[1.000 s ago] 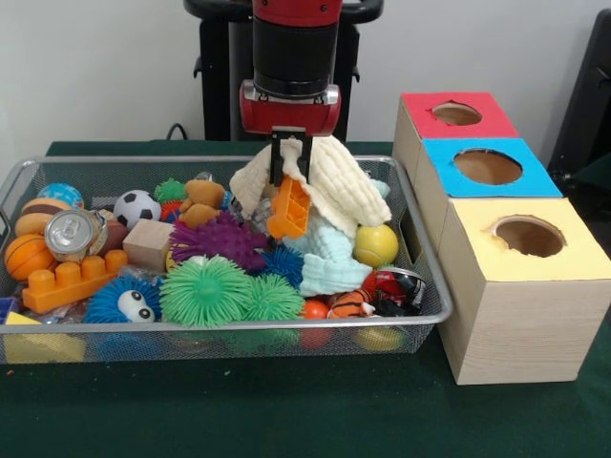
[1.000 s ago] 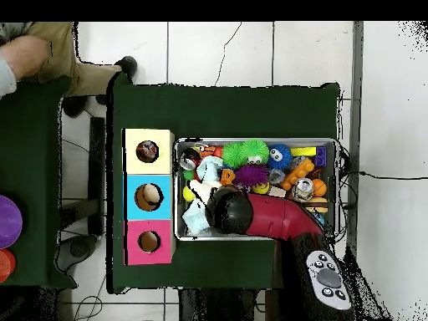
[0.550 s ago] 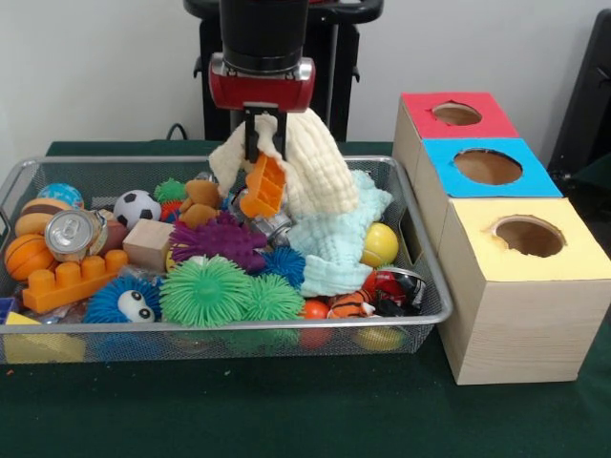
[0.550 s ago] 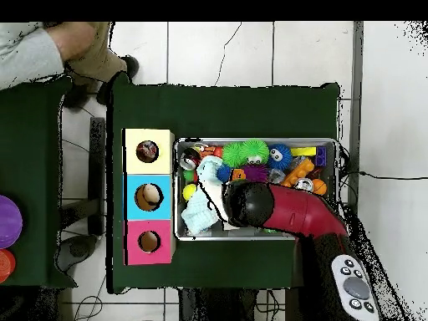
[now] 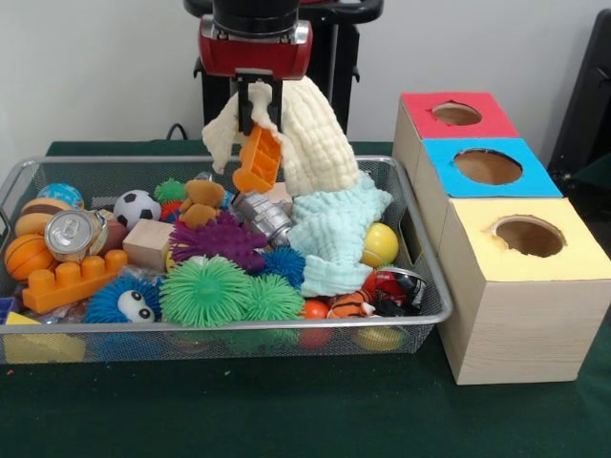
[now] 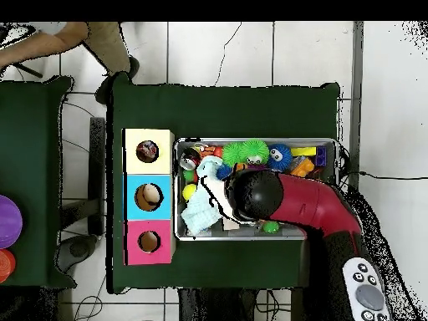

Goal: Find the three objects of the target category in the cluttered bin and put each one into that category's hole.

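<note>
My gripper (image 5: pixel 258 113) hangs above the back middle of the wire bin (image 5: pixel 421 263), shut on an orange toy block (image 5: pixel 259 158) that dangles tilted from its fingers. A cream waffle cloth (image 5: pixel 310 143) is lifted with it and drapes to the right onto a light blue cloth (image 5: pixel 331 234). In the overhead view the red arm (image 6: pixel 292 201) covers the gripper, and the cloths (image 6: pixel 201 209) and many toys show beside it. The sorting box stands right of the bin with a red hole (image 5: pixel 456 114), a blue hole (image 5: pixel 488 166) and a yellow hole (image 5: pixel 528 236).
The bin holds spiky green (image 5: pixel 204 291), blue (image 5: pixel 124 300) and purple (image 5: pixel 220 239) balls, a soda can (image 5: pixel 74 234), a crushed silver can (image 5: pixel 260 215), a wooden cube (image 5: pixel 148 244), an orange brick (image 5: pixel 72 280), a soccer ball (image 5: pixel 136 207) and a yellow ball (image 5: pixel 380 244). A person's leg (image 6: pixel 109 46) shows at the overhead view's top left.
The gripper has risen and shifted left in the front view, carrying the orange block and cream cloth, and uncovering a crushed silver can. The person at the overhead edge has moved.
</note>
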Motion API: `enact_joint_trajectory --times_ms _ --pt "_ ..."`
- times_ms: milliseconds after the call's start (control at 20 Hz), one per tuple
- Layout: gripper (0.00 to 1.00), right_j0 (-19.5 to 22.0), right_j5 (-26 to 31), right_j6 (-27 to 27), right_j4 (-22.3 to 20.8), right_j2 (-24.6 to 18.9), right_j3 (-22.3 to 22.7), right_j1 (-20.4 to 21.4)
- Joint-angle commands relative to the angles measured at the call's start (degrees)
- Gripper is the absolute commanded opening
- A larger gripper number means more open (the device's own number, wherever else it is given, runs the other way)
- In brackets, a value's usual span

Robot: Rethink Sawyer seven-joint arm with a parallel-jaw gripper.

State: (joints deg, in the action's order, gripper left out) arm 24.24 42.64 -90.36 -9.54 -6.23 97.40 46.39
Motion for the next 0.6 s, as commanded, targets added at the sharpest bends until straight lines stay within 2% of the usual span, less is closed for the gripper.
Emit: enact_joint_trajectory --times_ms 50,400,600 --pt "0.00 0.97 8.18 2.45 1.18 -5.69 -3.22 1.50" --pt "0.00 2.81 8.58 4.40 0.61 -6.89 -4.77 -0.09" --pt "0.00 5.44 7.00 7.16 -0.62 -8.42 -6.25 -3.29"
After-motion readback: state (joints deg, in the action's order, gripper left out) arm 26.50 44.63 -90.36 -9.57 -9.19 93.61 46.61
